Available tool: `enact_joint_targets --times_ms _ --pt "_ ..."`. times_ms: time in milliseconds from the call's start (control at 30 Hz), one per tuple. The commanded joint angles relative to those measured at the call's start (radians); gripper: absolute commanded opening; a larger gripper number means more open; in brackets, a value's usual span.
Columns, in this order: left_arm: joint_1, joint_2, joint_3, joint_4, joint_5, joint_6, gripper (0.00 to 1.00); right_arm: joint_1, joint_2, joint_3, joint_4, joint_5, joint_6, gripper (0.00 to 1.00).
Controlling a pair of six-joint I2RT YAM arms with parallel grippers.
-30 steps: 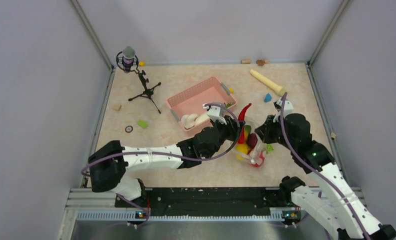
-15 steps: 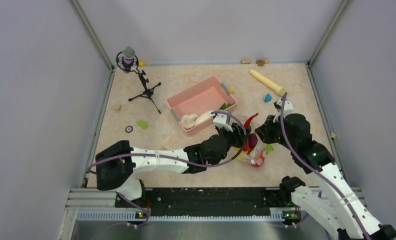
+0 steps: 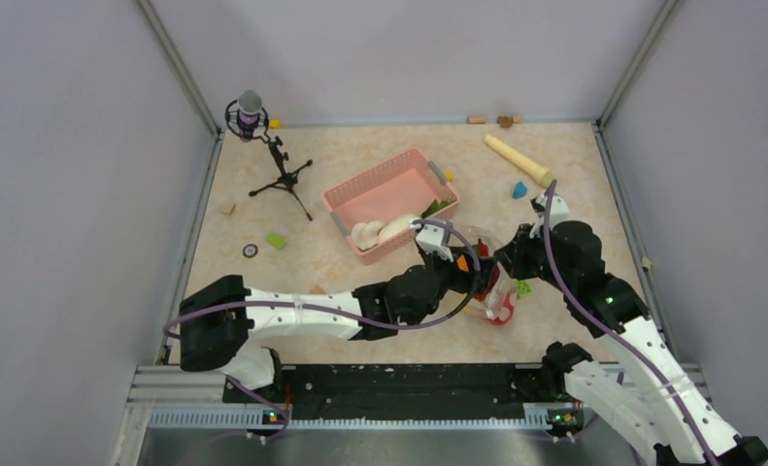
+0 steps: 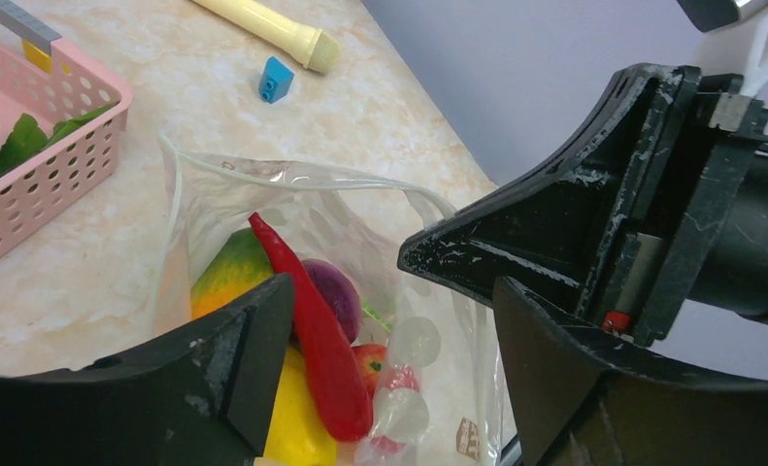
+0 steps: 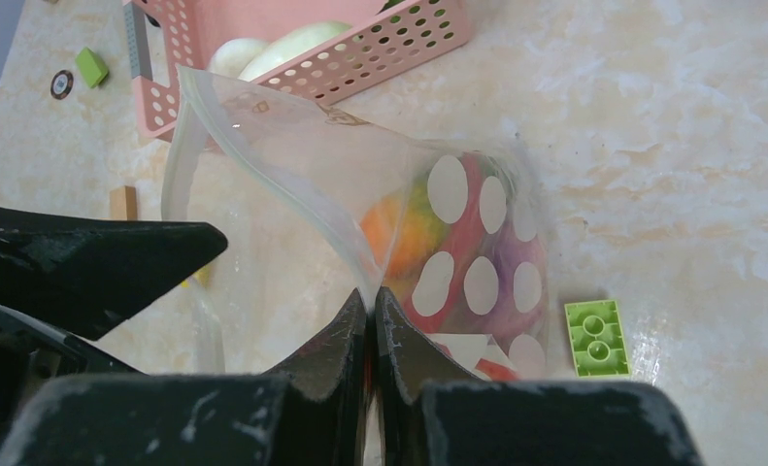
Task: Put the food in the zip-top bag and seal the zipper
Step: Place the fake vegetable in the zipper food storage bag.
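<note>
Clear plastic of the zip-top bag (image 5: 292, 194) already held the red chili (image 4: 314, 354), mango (image 4: 226, 277) and purple onion (image 4: 339, 291), its rim clamped by the right gripper (image 5: 372, 320), while the left gripper (image 4: 346, 272) hung with jaws apart and empty over the mouth, white pieces (image 5: 283, 53) lay in the pink basket (image 5: 399, 44), and the zipper (image 4: 302, 180) was unsealed.

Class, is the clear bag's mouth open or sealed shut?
Open. The bag gapes, showing the chili inside; the right gripper pinches just one edge.

Two arms meet at the zip-top bag (image 3: 501, 297).
The left gripper (image 3: 460, 264) and right gripper (image 3: 509, 264) flank its mouth (red food (image 3: 484, 254) shows between them), near the pink basket (image 3: 360, 184) holding white pieces (image 3: 380, 233).
</note>
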Motion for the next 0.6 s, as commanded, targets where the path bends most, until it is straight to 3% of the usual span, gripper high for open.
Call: enact_joint_targets --times_ms 0,133,267,433,567 --pt "-0.006 -0.112 0.023 -0.087 0.018 0.065 0.83 -0.003 -0.018 0.004 0.040 -0.003 0.008 0.05" --pt "-0.004 -0.175 0.050 -0.243 -0.062 0.104 0.96 -0.002 -0.020 0.002 0.040 -0.003 0.009 0.05" --pt "0.036 -0.208 0.102 -0.409 -0.133 0.122 0.97 -0.003 -0.021 0.004 0.041 -0.001 0.008 0.05" --pt "0.242 -0.190 0.205 -0.615 0.082 0.162 0.97 -0.003 -0.020 0.003 0.040 -0.003 0.007 0.05" --pt "0.400 -0.133 0.266 -0.622 0.238 0.205 0.97 -0.003 -0.033 0.004 0.036 -0.011 0.007 0.05"
